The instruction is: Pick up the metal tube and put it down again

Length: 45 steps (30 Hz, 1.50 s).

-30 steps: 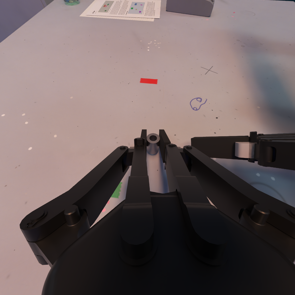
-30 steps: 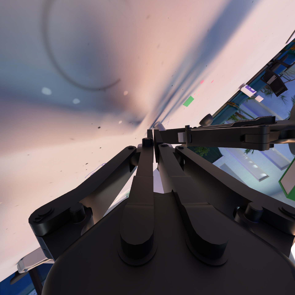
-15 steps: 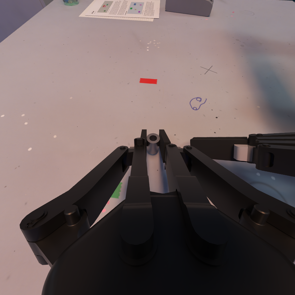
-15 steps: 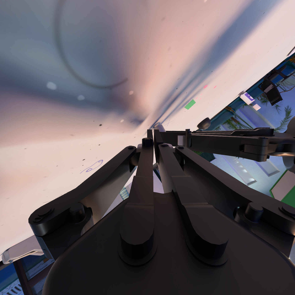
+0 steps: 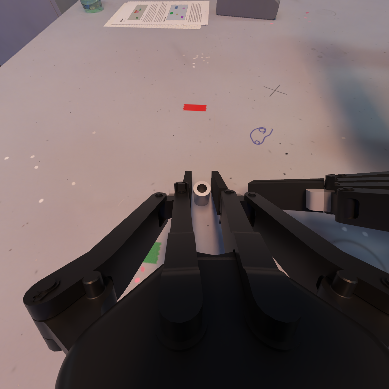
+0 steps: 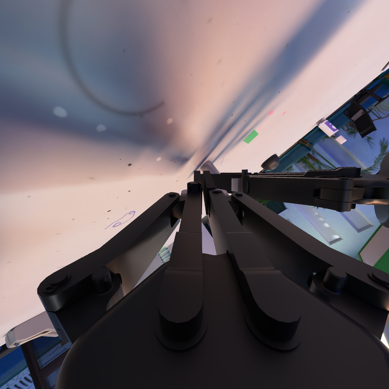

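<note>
Between the fingertips of your left gripper sits the metal tube, standing upright on the desk with its open bore facing up, somewhere around the middle of the desk and well away from the far edge where the printed sheets and the grey box are. You can see a sliver of gap on both sides of the tube, so the gripper is only slightly open and isn't holding anything; my read is the tube has been set down and you're letting go, which would explain why the fingers bracket it so closely. It's upright on its own, with no side pinch keeping it that way. Your right gripper looks pressed fully together with nothing in it, parked low just beside the left one's fingertips. From the right wrist view the tube only peeks out past the tips, so it's not involved. I'd back the left gripper off straight so a finger doesn't clip the tube and tip it.
</note>
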Each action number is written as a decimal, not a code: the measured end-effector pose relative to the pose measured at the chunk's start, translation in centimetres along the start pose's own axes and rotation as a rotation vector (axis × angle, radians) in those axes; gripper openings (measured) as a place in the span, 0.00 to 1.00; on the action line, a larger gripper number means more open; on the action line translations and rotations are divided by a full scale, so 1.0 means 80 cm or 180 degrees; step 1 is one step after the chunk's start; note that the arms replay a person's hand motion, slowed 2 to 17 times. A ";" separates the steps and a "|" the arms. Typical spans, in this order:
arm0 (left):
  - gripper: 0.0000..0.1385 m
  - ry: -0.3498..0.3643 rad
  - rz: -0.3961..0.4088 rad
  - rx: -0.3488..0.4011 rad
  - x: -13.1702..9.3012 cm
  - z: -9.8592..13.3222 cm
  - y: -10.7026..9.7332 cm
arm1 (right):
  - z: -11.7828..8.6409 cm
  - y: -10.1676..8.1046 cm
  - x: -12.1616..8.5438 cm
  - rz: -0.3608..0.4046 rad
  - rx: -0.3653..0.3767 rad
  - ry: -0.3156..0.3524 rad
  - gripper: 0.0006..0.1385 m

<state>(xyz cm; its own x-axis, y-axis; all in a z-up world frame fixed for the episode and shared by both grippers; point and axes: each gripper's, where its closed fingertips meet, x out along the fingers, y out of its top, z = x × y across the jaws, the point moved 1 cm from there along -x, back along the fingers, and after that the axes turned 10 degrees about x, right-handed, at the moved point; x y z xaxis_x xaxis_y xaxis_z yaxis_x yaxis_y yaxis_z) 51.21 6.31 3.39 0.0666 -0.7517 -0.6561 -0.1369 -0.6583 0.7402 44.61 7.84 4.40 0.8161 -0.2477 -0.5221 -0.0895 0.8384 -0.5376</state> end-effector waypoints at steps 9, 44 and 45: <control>0.19 -0.0033 0.0051 -0.0045 -0.001 0.000 0.001 | 0.001 -0.001 0.000 0.0012 0.0028 0.0014 0.02; 0.19 -0.0080 0.0135 -0.0164 -0.017 -0.002 0.003 | 0.002 -0.003 -0.001 0.0052 0.0066 0.0038 0.02; 0.19 -0.0073 0.0140 -0.0170 -0.018 -0.002 0.002 | 0.002 -0.003 -0.001 0.0052 0.0066 0.0038 0.02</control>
<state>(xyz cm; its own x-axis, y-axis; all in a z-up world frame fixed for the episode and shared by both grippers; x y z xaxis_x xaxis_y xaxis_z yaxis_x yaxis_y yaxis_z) 51.28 7.26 4.51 0.0388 -0.7792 -0.6255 -0.0863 -0.6263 0.7748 44.67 7.76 4.67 0.8077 -0.2396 -0.5387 -0.0909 0.8522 -0.5153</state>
